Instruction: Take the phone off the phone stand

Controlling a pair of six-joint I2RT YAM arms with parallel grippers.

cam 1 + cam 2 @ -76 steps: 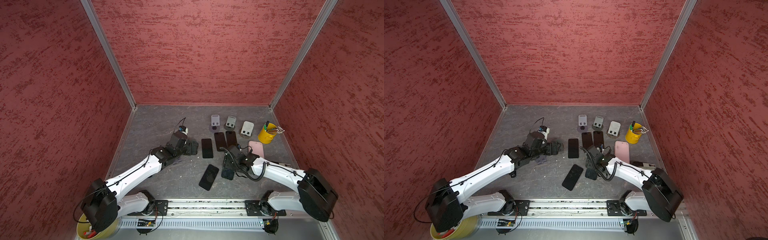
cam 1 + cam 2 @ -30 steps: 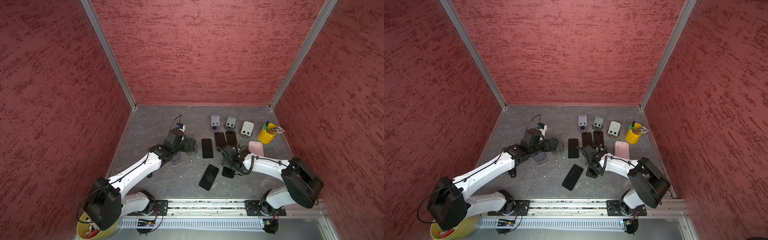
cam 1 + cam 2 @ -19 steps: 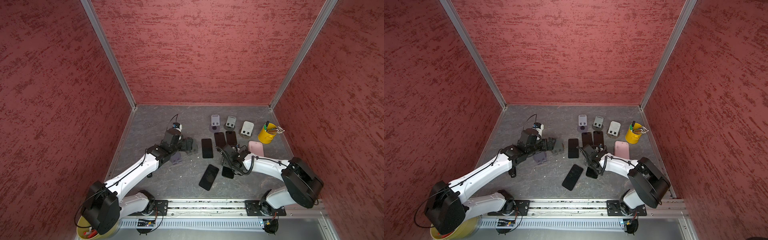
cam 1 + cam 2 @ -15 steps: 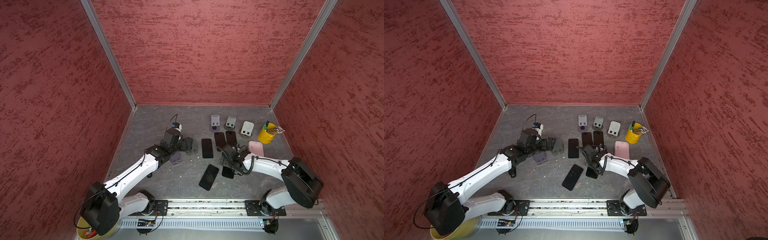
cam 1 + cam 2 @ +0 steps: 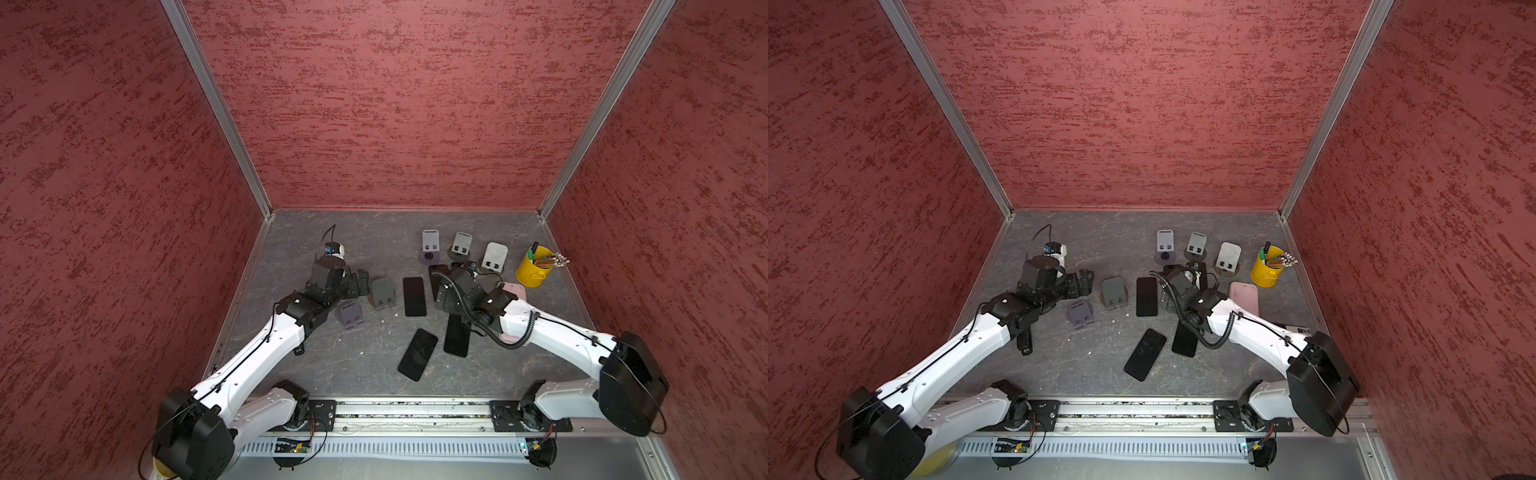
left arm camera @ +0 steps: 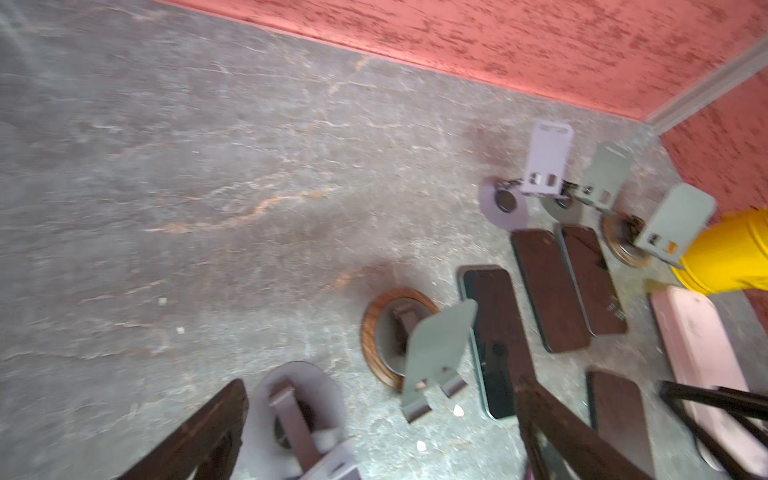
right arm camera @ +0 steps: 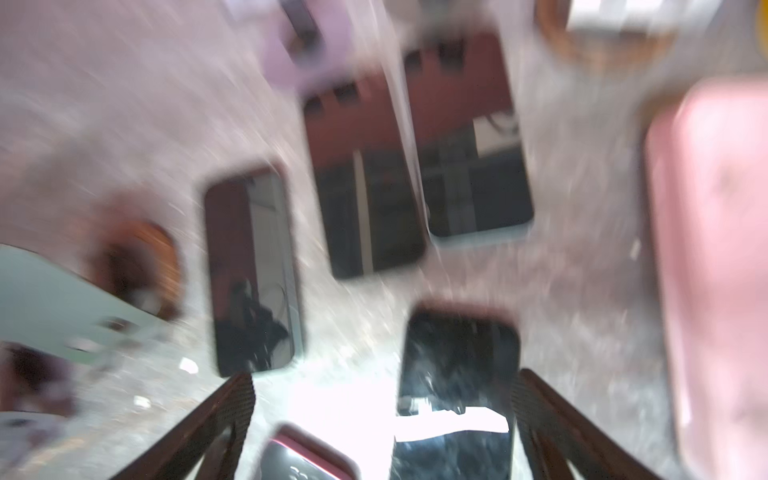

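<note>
The right fingers [image 7: 224, 419] stand spread wide and hold nothing; the black phone [image 7: 457, 365] lies flat on the tabletop [image 7: 357, 316] just beneath them, off the phone stands [image 5: 462, 243] beyond. The left fingers [image 6: 208, 428] gape empty too, near the purple stand [image 6: 324, 399]; best lift the right arm straight up, lest they drag the phone

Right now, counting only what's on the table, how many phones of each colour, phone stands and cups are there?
Black phones: 5
Pink phone: 1
Phone stands: 5
Yellow pen cup: 1
Total: 12
</note>
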